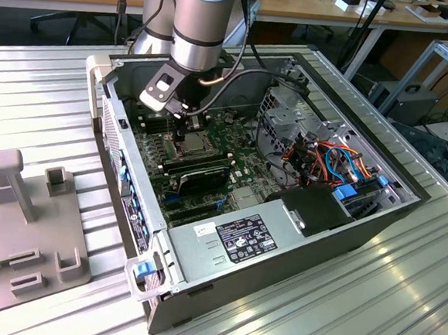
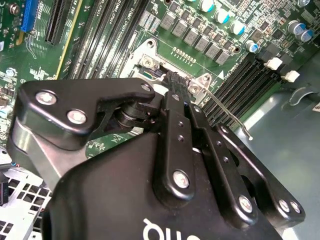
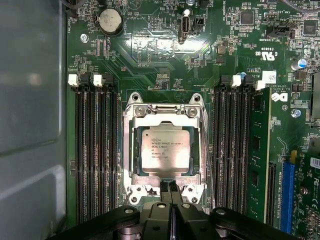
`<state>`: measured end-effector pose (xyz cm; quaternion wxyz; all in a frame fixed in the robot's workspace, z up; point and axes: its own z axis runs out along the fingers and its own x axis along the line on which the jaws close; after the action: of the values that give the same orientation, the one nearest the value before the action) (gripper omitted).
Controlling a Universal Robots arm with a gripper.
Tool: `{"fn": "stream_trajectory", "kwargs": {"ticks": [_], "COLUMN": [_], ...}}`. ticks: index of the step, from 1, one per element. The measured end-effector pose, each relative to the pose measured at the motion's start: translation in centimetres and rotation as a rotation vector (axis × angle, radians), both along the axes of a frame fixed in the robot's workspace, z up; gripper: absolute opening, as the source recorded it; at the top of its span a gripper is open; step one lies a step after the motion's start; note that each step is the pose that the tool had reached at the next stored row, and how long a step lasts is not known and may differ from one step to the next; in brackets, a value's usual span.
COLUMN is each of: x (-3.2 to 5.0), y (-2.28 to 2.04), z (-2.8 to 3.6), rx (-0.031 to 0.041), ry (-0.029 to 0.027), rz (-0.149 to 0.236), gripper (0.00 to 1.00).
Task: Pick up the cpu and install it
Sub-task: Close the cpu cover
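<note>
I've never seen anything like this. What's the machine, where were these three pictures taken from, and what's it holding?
It is a robot arm with a black two-fingered gripper, reaching into an open computer case lying on a ribbed metal table. The exterior view comes from a camera off the arm; both wrist views from cameras riding on it. Near the gripper's tips, the cpu, a flat silver-grey square chip, sits in its metal-framed socket on the green circuit board. The gripper is shut, holding nothing.
</note>
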<state>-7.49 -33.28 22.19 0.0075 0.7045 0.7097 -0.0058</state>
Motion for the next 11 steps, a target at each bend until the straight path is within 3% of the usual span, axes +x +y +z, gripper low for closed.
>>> {"fn": "stream_trajectory", "kwargs": {"ticks": [11], "x": [0.0], "y": [0.0], "z": [-0.42], "rx": [-0.0002], "ry": [0.0002], "rz": [0.0], "gripper": [0.11]}}
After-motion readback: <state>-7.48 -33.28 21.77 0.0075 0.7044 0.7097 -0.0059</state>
